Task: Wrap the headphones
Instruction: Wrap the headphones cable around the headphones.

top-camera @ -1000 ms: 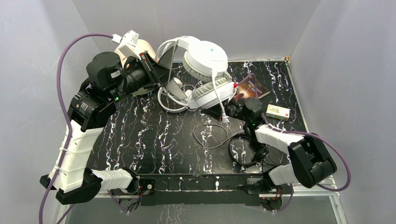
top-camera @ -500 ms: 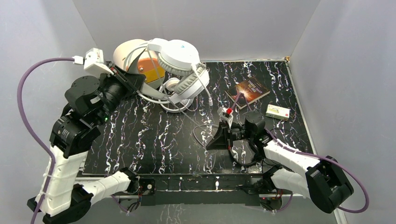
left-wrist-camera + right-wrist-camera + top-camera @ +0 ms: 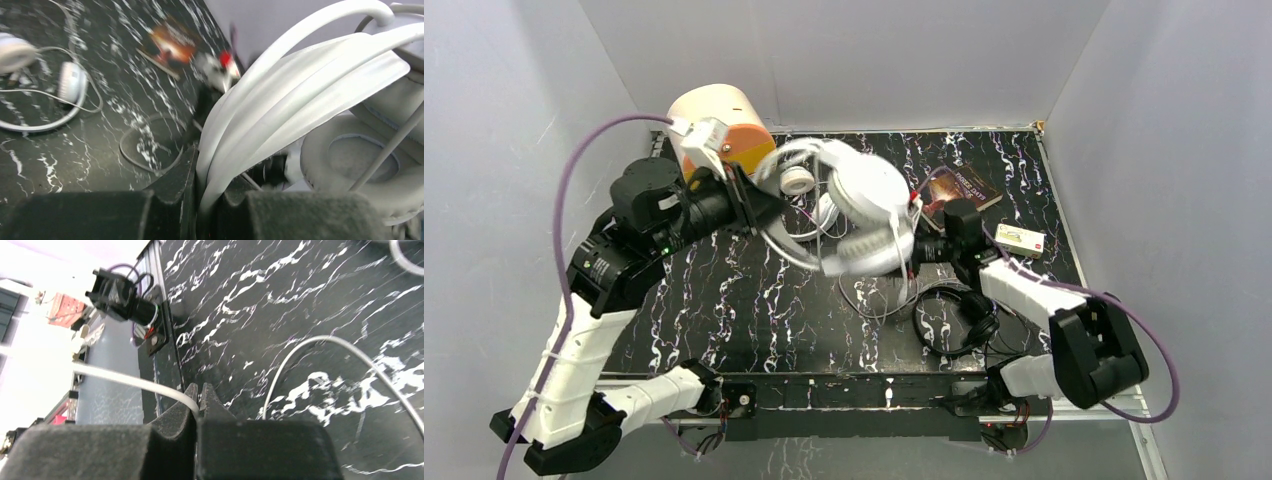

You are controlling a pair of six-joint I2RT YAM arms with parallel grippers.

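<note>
Step in hand, as judged: winding the cord round the big white over-ear pair [image 3: 864,190], which is hanging above the table centre. The left gripper [image 3: 202,197] is clamping its headband. The right gripper [image 3: 197,396] is pinching the white cord [image 3: 125,379] just right of the cups.

Next move: leading the taut cord round the headband.

The cups are blurring in the top view. Turns wound and the plug end are not visible.

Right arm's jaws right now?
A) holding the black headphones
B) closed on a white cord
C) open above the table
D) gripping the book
B: the right wrist view shows the jaws pinched shut on a thin white cord, with no gap between them.
</note>
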